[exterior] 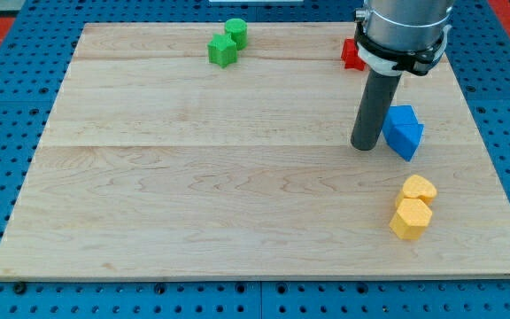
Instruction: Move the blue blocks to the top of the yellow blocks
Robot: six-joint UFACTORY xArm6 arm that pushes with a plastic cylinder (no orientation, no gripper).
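Observation:
Two blue blocks (403,131) sit pressed together at the view's right, their shapes hard to tell apart. My tip (365,146) rests on the board just left of them, touching or nearly touching. Below them, toward the view's bottom right, lie two yellow blocks: a heart-like one (419,188) and a hexagon (410,219) right under it. A gap of bare wood separates the blue blocks from the yellow ones.
A green cylinder (235,32) and a green star-like block (222,50) stand at the view's top middle. A red block (351,55) sits at the top right, partly hidden behind the arm. The wooden board (193,177) lies on a blue pegboard.

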